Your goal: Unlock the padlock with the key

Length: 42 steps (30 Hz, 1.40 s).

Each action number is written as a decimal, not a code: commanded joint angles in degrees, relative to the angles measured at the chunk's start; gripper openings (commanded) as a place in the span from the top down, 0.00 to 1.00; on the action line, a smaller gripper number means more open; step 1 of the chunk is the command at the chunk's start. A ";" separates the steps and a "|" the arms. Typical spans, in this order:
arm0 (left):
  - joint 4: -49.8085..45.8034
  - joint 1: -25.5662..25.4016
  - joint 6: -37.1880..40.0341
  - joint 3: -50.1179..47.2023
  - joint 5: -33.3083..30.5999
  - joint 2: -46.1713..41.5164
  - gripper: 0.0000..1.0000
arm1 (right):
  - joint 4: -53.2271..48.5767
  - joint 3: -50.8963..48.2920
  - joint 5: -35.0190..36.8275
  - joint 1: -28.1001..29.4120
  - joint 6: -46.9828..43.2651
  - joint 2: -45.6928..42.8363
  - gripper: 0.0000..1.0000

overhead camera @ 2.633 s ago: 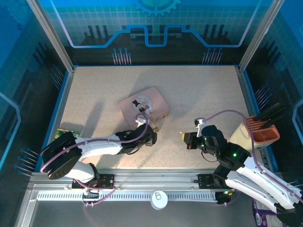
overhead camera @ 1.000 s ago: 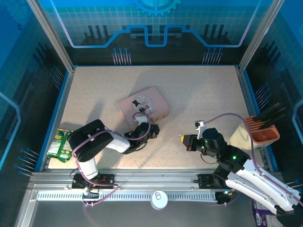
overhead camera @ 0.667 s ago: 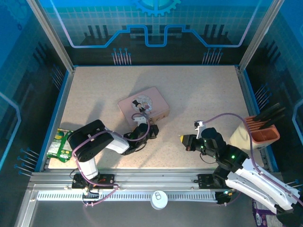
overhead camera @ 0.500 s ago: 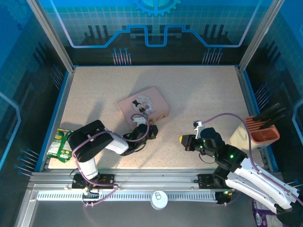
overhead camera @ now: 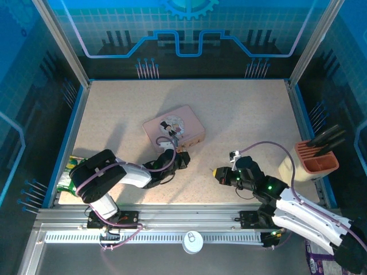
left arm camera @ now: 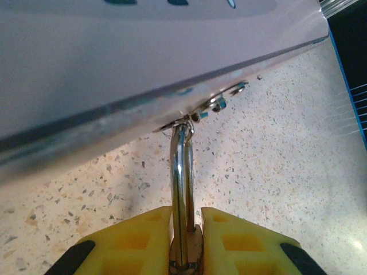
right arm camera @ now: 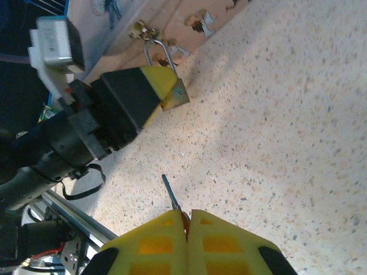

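Brass-bodied padlock (right arm camera: 176, 96) sits clamped between the left gripper's (left arm camera: 186, 215) closed yellow fingers, its shackle hooked to the pink tin's (overhead camera: 192, 129) hasp just ahead, while the right gripper (right arm camera: 187, 220), nearby, pinches the key (right arm camera: 170, 193), blade protruding forward.

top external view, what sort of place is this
Most likely a robot test cell, not a home or shop: a speckled table walled by blue printed panels, with a left arm and right arm bolted to a metal rail at its near edge.
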 commanded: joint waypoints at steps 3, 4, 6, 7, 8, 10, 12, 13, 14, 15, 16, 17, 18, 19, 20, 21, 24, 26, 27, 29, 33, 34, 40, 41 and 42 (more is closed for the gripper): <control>1.50 -0.28 -6.13 -0.73 4.69 -3.00 0.83 | 12.77 -6.35 -0.91 -0.29 11.46 1.13 1.00; 2.13 -0.24 -7.38 -0.80 5.05 -3.02 0.83 | 16.08 -8.07 -0.38 0.00 13.05 1.05 1.00; 3.77 -0.29 -9.66 -0.98 5.90 -2.77 0.85 | 18.77 -9.73 1.61 0.90 15.15 0.64 1.00; 4.56 -0.29 -10.59 -0.96 6.30 -2.60 0.85 | 18.54 -9.73 2.58 1.34 15.65 0.43 1.00; 5.07 -0.44 -11.55 -1.05 6.55 -2.58 0.86 | 18.43 -9.79 3.18 1.60 16.13 0.24 1.00; 5.32 -0.70 -13.24 -1.00 6.68 -2.67 0.86 | 19.03 -10.26 4.06 1.99 17.17 -0.11 1.00; 5.02 -0.77 -14.72 -0.96 6.80 -2.93 0.87 | 20.83 -11.41 4.61 2.63 18.87 -0.29 1.00; 5.13 -0.84 -15.23 -0.94 6.86 -3.02 0.87 | 21.61 -11.99 4.92 2.77 19.87 -0.23 1.00; 5.30 -0.86 -15.65 -1.08 6.95 -3.11 0.87 | 22.74 -12.70 5.04 2.99 20.99 -0.16 1.00; 5.25 -0.83 -16.10 -1.17 6.98 -3.27 0.87 | 23.51 -13.20 5.11 3.05 21.76 -0.04 1.00; 5.23 -0.98 -16.67 -1.29 6.87 -3.45 0.87 | 23.77 -13.40 5.05 3.05 22.23 0.12 1.00; 5.32 -1.01 -17.23 -1.49 6.78 -3.70 0.88 | 23.83 -13.41 4.95 3.16 22.64 0.36 1.00; 5.67 -1.02 -17.70 -1.66 6.73 -3.95 0.88 | 24.25 -13.41 4.87 3.20 22.95 0.64 1.00; 5.87 -1.12 -18.06 -1.71 6.78 -4.26 0.88 | 24.86 -13.41 4.80 3.21 23.27 1.03 1.00; 6.04 -1.08 -18.34 -1.79 6.86 -4.65 0.88 | 25.87 -13.43 4.48 3.20 23.62 1.63 1.00; 6.04 -1.14 -18.52 -1.71 6.85 -5.07 0.88 | 27.03 -13.41 4.18 3.16 23.92 2.41 1.00; 5.04 -1.17 -18.20 -1.44 6.65 -6.92 0.88 | 30.70 -12.58 2.69 3.08 23.96 5.47 1.00; 4.60 -1.18 -18.13 -1.35 6.47 -8.10 0.88 | 32.75 -11.96 1.86 3.10 23.95 7.40 1.00; 4.57 -1.19 -18.14 -1.36 6.42 -8.64 0.87 | 34.13 -11.72 1.34 3.09 24.11 8.71 1.00; 4.12 -1.17 -18.17 -1.01 6.65 -9.56 0.88 | 36.78 -11.37 0.37 3.04 24.58 10.87 1.00; 4.03 -1.17 -19.28 -1.36 6.43 -10.55 0.89 | 41.57 -10.84 -0.77 3.56 25.96 14.81 1.00; 4.52 -1.17 -19.85 -1.72 6.26 -10.50 0.89 | 42.51 -10.66 -0.83 3.82 26.42 15.51 1.00; 8.78 -1.53 -22.11 -2.77 6.33 -9.48 0.90 | 45.53 -9.89 0.59 5.78 29.03 18.18 1.00; 8.55 -1.52 -22.11 -2.61 6.37 -9.45 0.90 | 45.98 -9.96 1.03 6.12 29.75 18.61 1.00; 8.51 -1.60 -22.32 -2.59 6.34 -9.59 0.90 | 46.68 -10.23 1.16 6.34 30.57 19.18 1.00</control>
